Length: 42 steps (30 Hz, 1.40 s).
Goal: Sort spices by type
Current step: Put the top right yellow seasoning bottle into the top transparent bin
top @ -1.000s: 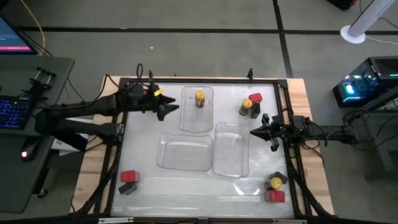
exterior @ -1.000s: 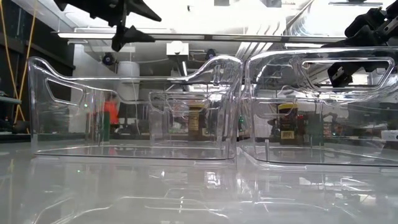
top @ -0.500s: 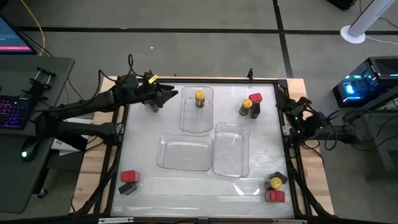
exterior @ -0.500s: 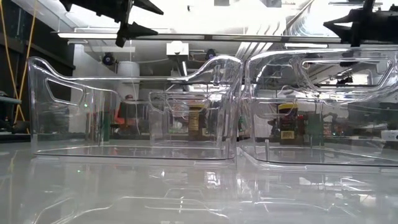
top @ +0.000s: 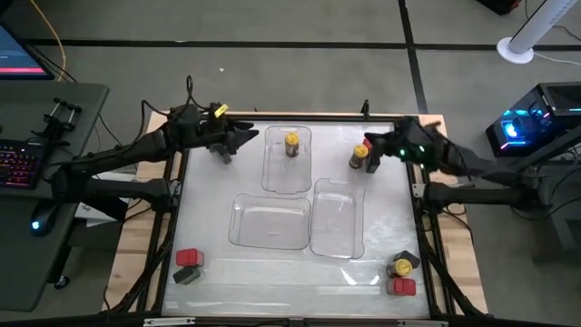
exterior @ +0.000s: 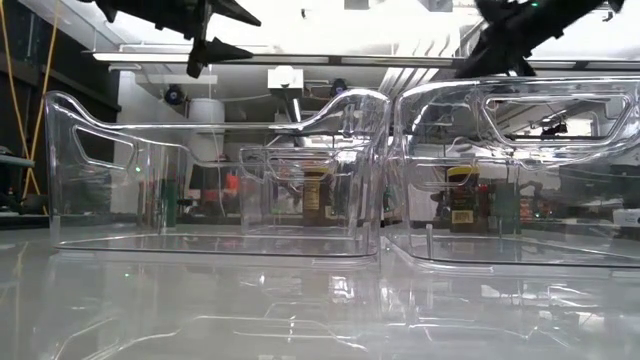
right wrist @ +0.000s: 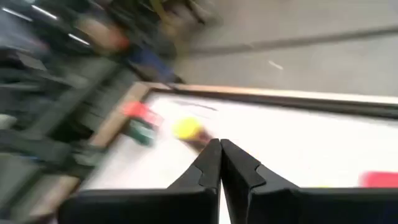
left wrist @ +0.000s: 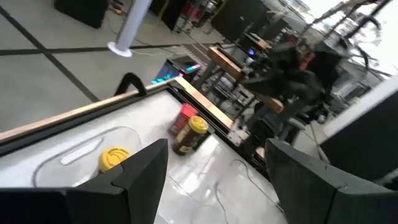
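My left gripper (top: 243, 138) (left wrist: 217, 180) hangs open above the table's far left, beside the far clear tray (top: 277, 177), apart from everything. That tray holds one yellow-lidded jar (top: 291, 143) (left wrist: 115, 157), standing upright. My right gripper (top: 367, 145) (right wrist: 221, 149) is shut and hovers high over the far-right cluster: a yellow-lidded jar (top: 359, 157) (left wrist: 189, 134), a red-topped spice (top: 373, 143) and a dark one (top: 373, 164). A red spice (top: 188, 259) and a dark one (top: 186, 275) stand near left. A yellow jar (top: 400, 268), a red spice (top: 403, 287) and a dark one (top: 407, 259) stand near right.
Two more clear trays sit side by side in the middle of the table, one at centre (top: 270, 221) and one to its right (top: 337, 216). In the low view both arms stay at the top, above the tray walls (exterior: 380, 170). A raised rim (top: 290, 116) frames the table.
My right arm drew back from beside the right-hand tray toward the table's right edge, then swung toward the far edge and leftward, ending over the far-right spice cluster. My left gripper moved a little toward the far-left corner, then held still. No spice moved.
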Tool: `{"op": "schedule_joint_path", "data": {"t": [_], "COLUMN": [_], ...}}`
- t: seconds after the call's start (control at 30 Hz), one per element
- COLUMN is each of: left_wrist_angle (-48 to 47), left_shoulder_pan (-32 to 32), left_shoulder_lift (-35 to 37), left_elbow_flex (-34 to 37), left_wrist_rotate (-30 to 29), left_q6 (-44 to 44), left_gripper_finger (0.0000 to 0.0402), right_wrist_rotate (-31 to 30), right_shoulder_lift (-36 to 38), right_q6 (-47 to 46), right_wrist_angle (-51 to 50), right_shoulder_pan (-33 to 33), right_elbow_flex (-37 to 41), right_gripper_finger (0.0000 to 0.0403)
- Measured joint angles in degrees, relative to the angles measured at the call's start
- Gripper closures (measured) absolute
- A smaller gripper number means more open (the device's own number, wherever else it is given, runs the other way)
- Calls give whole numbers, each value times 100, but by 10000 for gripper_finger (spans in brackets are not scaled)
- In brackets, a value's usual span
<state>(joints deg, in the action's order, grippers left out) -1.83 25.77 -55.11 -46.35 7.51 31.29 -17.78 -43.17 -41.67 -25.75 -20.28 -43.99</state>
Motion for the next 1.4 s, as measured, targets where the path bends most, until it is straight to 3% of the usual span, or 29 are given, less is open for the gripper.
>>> {"op": "schedule_joint_path", "data": {"t": [0.13,0.27,0.37,0.5,0.67,0.9,1.4], "left_wrist_angle": [-46,-186,-350,-547,-675,-696,-694], "left_shoulder_pan": [25,25,25,25,25,25,25], "left_shoulder_lift": [0,0,0,0,0,0,0], "left_elbow_flex": [0,0,0,0,0,0,0], "left_wrist_rotate": [263,411,421,421,565,756,726], "left_q6": [-82,-324,-481,-636,-598,-589,-586], "left_gripper_finger": [147,147,147,147,147,147,147], "right_wrist_rotate": [947,1844,1959,1942,1932,2134,1919], "right_shoulder_lift": [-779,-1443,-1984,-2679,-3463,-4108,-4662], "right_q6": [313,716,852,909,1632,1904,2225], "right_wrist_angle": [-1706,-2584,-3173,-3230,-3150,-3160,-3269], "right_shoulder_pan": [-617,-1025,-1198,-1446,-1686,-1802,-1796], "right_elbow_flex": [-1072,-1772,-2022,-2087,-2087,-2087,-2089], "right_gripper_finger": [366,284,210,122,59,41,42]}}
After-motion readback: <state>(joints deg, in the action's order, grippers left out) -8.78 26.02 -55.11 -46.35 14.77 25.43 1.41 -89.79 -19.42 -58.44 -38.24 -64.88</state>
